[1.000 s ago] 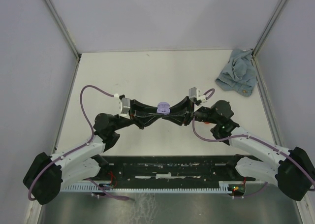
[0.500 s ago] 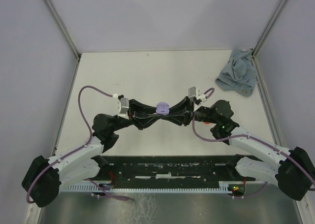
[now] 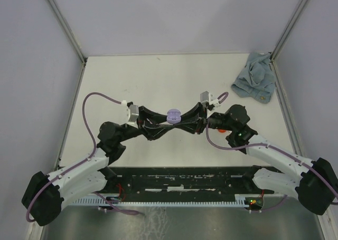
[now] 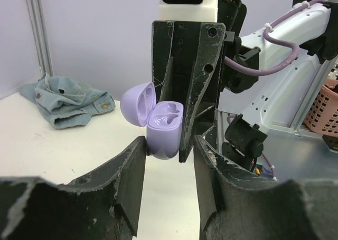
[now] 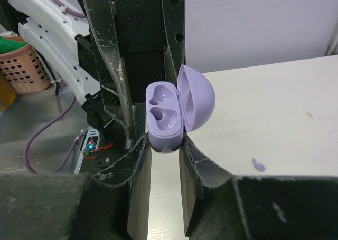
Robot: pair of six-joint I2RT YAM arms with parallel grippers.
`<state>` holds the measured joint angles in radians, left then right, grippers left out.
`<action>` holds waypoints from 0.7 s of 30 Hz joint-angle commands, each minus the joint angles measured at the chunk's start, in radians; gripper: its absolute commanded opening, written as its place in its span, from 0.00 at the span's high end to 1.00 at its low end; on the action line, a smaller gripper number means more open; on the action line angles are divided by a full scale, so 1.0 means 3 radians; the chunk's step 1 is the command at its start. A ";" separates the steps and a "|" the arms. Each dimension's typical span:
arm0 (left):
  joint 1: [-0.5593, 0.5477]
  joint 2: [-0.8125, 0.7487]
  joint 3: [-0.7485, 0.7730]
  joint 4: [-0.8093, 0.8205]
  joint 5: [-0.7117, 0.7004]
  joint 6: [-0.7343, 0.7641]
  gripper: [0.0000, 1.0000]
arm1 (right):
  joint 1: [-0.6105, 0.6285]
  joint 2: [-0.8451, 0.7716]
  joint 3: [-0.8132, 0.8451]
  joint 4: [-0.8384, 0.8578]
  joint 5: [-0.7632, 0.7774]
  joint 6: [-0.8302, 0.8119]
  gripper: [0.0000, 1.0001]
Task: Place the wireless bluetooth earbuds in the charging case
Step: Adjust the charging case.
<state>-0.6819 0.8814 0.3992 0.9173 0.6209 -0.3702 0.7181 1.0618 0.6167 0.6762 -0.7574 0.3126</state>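
Left pincer (image 4: 168,145) just loosened and is closing back on the charging case, which right pincer (image 5: 163,144) alone grips for now (lid up, sockets empty). Left's not free for that earbud (image 5: 257,164).

The left gripper (image 4: 168,141) and right gripper (image 5: 163,142) meet tip to tip over the middle of the white table (image 3: 158,76), and their arms bar its near part. The open lilac plastic charging case (image 5: 165,121) fills the gap between them. Free room lies beyond, apart from a tiny lilac comma-shaped earbud (image 5: 257,164) lying on the table there. A crumpled blue denim cloth (image 3: 255,82) takes up the far right corner.
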 commanded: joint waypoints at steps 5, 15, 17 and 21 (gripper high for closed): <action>0.0071 -0.0143 0.0098 0.0063 -0.0048 -0.0123 0.54 | 0.0001 -0.0041 0.0204 -0.0122 -0.0207 -0.0105 0.98; 0.0111 -0.0130 0.0120 0.0049 0.0060 -0.0146 0.73 | 0.0002 -0.0034 0.0228 -0.0099 -0.0194 -0.0060 0.93; 0.0110 -0.0105 0.0115 0.0072 0.0065 -0.0156 0.79 | 0.0003 -0.0019 0.0214 0.0002 -0.0169 0.0020 0.87; 0.0110 -0.0063 0.0081 0.0197 0.0037 -0.0216 0.83 | 0.0002 0.0033 0.0169 0.0331 -0.0114 0.0232 0.73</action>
<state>-0.6556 0.8509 0.3992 0.9237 0.6327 -0.3939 0.7177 1.0641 0.6399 0.6266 -0.8001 0.3141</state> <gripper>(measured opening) 0.290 0.308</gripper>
